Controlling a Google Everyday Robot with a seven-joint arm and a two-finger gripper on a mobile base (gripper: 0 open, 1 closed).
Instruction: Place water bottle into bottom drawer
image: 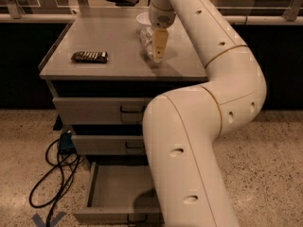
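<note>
Water bottle (146, 39), clear and crinkly, lies beside the hand (158, 57).
</note>
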